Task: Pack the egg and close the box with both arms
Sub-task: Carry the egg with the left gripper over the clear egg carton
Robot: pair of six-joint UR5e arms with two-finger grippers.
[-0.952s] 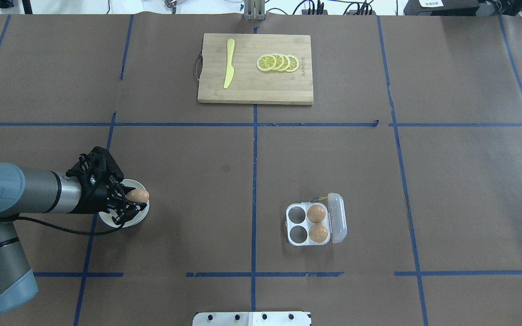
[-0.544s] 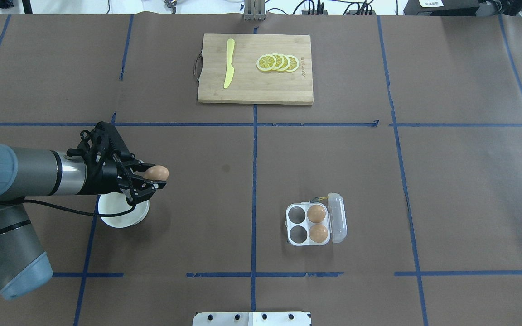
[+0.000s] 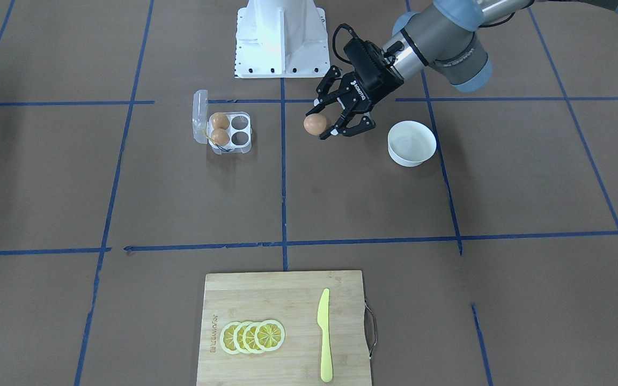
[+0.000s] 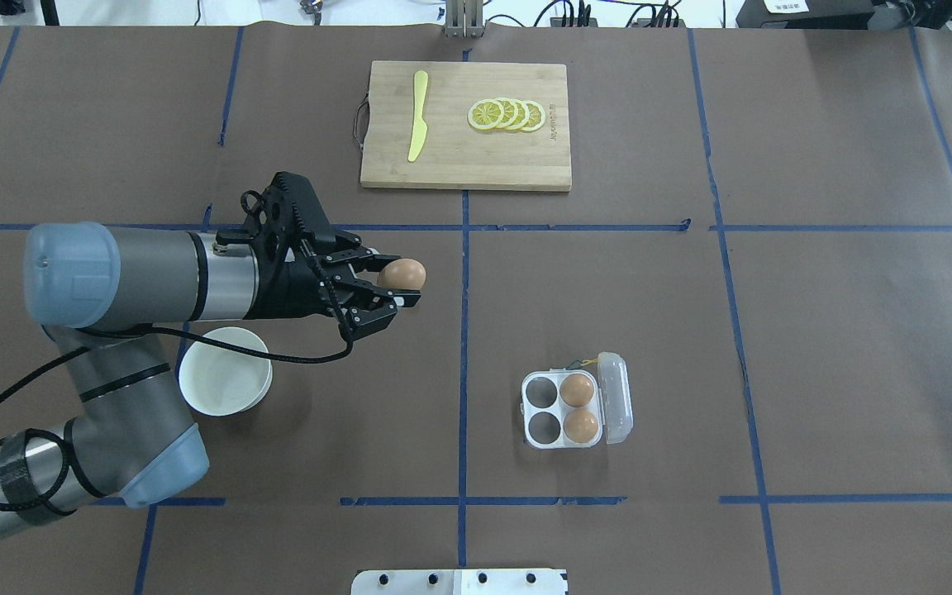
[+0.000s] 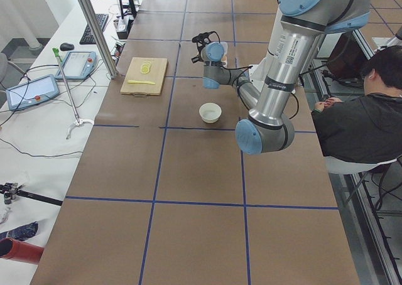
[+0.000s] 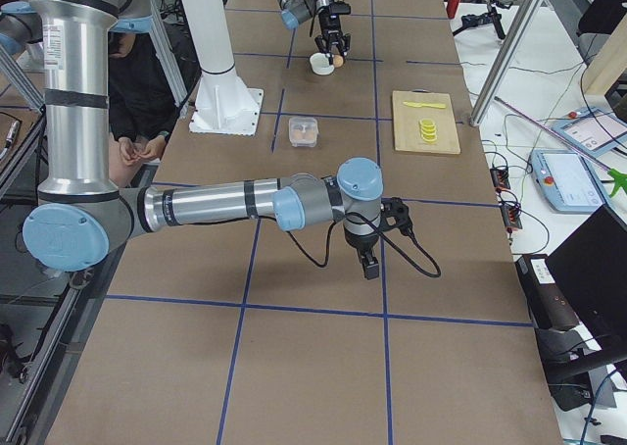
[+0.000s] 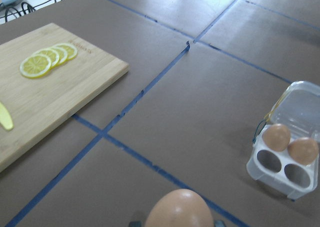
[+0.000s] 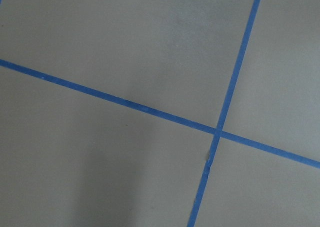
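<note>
My left gripper (image 4: 402, 287) is shut on an orange-brown egg (image 4: 404, 273) and holds it in the air just left of the table's centre line. It also shows in the front-facing view (image 3: 326, 126) with the egg (image 3: 315, 124). The clear four-cup box (image 4: 540, 392) sits open to the right, lid (image 4: 615, 397) folded back. Two brown eggs fill its right cups and the left cups are empty. In the left wrist view the egg (image 7: 178, 209) is at the bottom edge and the box (image 7: 280, 174) at the right. My right gripper (image 6: 369, 261) shows only in the exterior right view; it is open and empty.
An empty white bowl (image 4: 224, 382) stands under my left forearm. A wooden cutting board (image 4: 459, 157) with a yellow knife (image 4: 418, 116) and lemon slices (image 4: 507, 114) lies at the far middle. The white pedestal (image 3: 279, 37) stands at the robot's side.
My left gripper has lifted the egg out of the white bowl and carried it right and away from the robot, toward the centre line. The box has not moved.
</note>
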